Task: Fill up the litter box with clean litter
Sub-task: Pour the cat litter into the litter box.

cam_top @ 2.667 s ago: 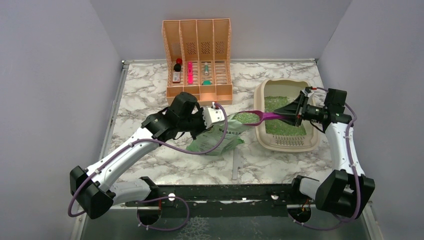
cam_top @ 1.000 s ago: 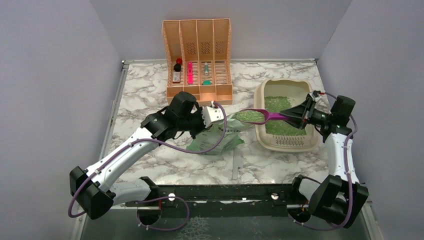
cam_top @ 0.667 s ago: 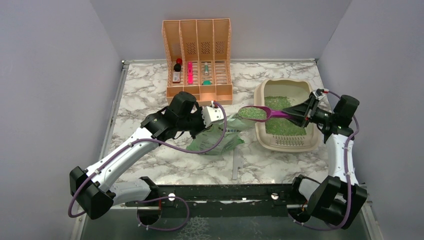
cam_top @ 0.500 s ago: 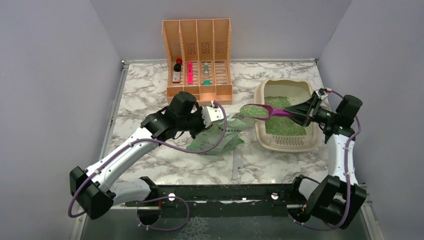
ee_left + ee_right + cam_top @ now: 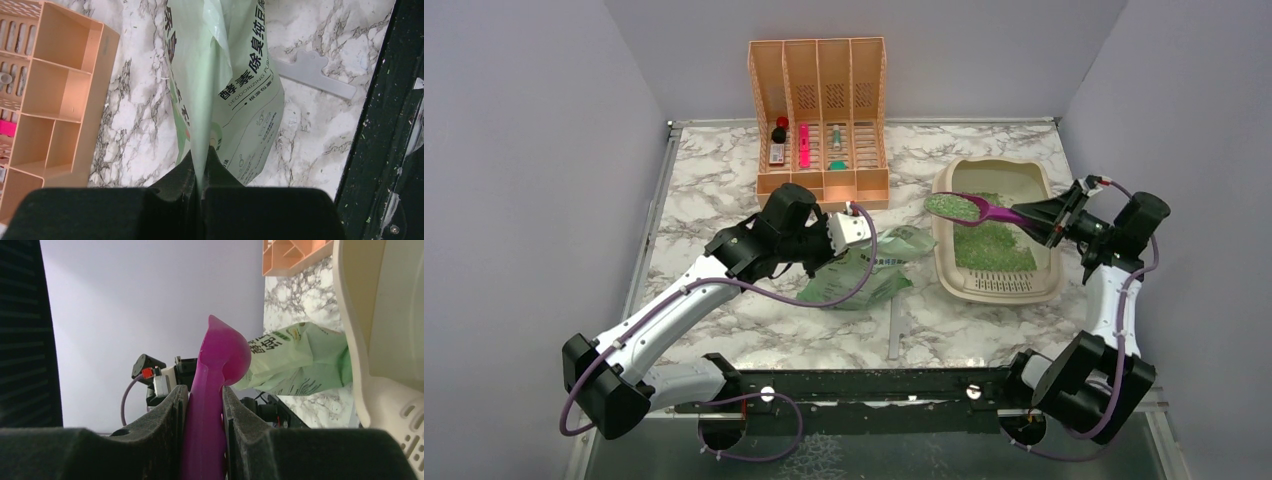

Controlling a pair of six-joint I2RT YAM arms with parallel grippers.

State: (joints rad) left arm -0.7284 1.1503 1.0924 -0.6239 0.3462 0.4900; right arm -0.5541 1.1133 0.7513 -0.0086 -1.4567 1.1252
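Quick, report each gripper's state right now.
Left gripper: closed on the pale green bag.
Right gripper: closed on the purple scoop, which carries green litter.

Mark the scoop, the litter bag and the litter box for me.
scoop point(image 5: 1002, 212): top view, its purple handle.
litter bag point(image 5: 250, 100): left wrist view, its printed face.
litter box point(image 5: 1002, 286): top view, its slotted grille.

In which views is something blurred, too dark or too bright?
Top external view: even light, all sharp, only soft shadows on the table. Left wrist view: the bag print is sharp; the fingers are nearly black, without detail. Right wrist view: the scoop near the lens is a little soft; the litter box wall is bright, with little detail.
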